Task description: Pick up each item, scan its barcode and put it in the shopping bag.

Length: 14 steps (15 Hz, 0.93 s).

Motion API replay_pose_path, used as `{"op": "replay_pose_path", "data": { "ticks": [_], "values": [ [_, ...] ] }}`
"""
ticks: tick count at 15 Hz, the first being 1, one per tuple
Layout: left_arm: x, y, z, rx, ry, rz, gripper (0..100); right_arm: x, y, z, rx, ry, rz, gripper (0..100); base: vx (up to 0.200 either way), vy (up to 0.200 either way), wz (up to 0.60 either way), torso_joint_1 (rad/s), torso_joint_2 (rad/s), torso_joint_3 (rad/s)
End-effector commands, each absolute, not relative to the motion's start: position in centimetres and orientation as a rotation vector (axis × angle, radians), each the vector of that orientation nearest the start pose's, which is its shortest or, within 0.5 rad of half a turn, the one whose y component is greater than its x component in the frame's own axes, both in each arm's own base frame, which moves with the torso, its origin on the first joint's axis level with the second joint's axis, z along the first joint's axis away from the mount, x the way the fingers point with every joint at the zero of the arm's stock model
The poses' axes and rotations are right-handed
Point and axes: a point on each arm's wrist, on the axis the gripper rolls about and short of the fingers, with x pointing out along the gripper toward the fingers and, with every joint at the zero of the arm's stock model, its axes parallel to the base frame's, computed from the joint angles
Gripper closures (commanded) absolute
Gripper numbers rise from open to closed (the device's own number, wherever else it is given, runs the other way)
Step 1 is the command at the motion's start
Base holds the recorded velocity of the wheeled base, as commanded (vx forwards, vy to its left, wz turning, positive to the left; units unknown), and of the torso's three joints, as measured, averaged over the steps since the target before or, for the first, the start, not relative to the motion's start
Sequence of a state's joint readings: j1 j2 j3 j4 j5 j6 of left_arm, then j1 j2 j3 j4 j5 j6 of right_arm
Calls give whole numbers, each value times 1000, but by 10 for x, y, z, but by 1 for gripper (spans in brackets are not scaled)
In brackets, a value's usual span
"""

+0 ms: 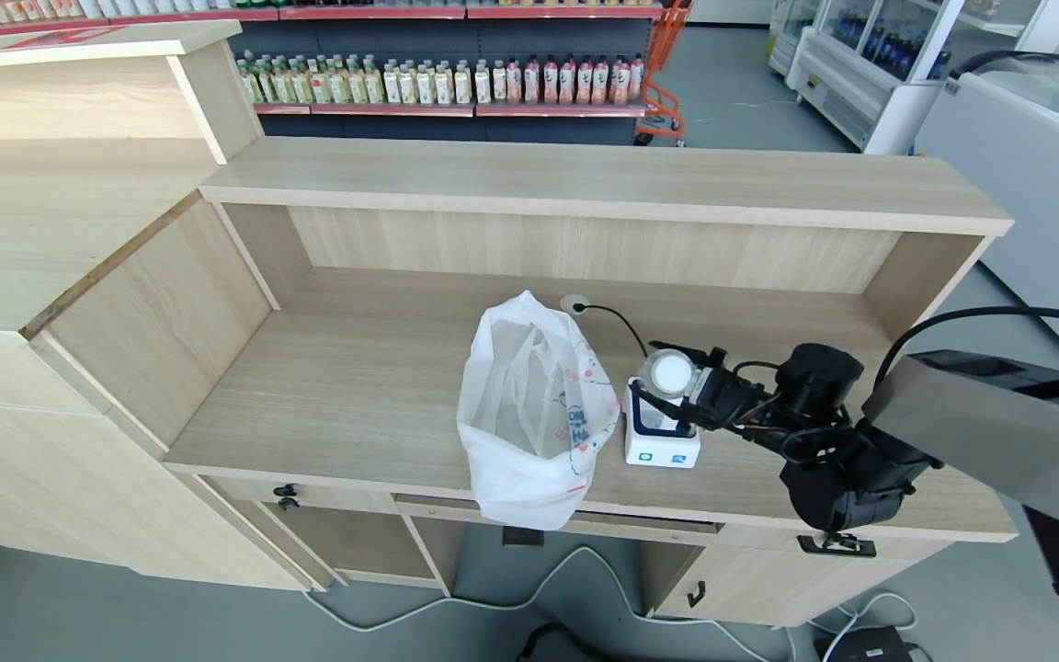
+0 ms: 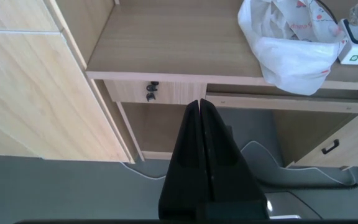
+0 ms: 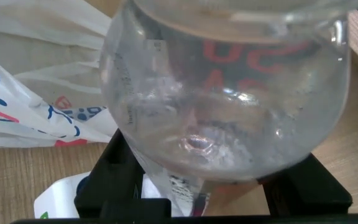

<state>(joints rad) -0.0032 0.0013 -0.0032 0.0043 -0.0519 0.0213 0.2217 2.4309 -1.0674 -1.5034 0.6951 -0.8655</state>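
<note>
R gripper (image 1: pixel 664 388) clamped on clear bottle (image 1: pixel 673 373), held right over scanner (image 1: pixel 663 447), prob. so barcode faces reader. Shopping bag (image 1: pixel 529 405) stands open just beside, ready. L gripper (image 2: pixel 199 106) pinched together, low before counter (image 1: pixel 355 386).

Tabletop (image 1: pixel 355 386): pale wood, with a raised ledge (image 1: pixel 585 175) along the far side.
Shopping bag (image 1: pixel 529 414): white plastic, mouth open, standing near the front edge at centre.
Scanner (image 1: pixel 661 443): white and blue block, just right of the bag; a black cable (image 1: pixel 617 317) runs to a far grommet.
Right claw (image 1: pixel 654 375): closed around a clear bottle (image 1: pixel 674 373) with a white cap, directly over the scanner.
Far shelf (image 1: pixel 456 108): a row of drinks.
</note>
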Motion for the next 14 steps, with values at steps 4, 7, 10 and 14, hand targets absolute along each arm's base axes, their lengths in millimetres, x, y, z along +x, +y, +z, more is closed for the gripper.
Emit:
{"op": "replay_pose_path", "data": {
  "ticks": [4, 7, 10, 14],
  "values": [
    [-23, -1, 76, 21, 2, -55, 100, 420, 109, 49, -832, -516, 802, 100, 0, 0, 0, 0, 0, 0],
    [-23, -1, 76, 21, 2, -55, 100, 417, 107, 69, -815, -544, 784, 100, 0, 0, 0, 0, 0, 0],
    [-23, -1, 76, 21, 2, -55, 100, 409, 101, 105, -754, -579, 757, 100, 0, 0, 0, 0, 0, 0],
    [-23, -1, 76, 21, 2, -55, 100, 382, 99, 181, -546, -617, 598, 100, 0, 0, 0, 0, 0, 0]
  ]
}}
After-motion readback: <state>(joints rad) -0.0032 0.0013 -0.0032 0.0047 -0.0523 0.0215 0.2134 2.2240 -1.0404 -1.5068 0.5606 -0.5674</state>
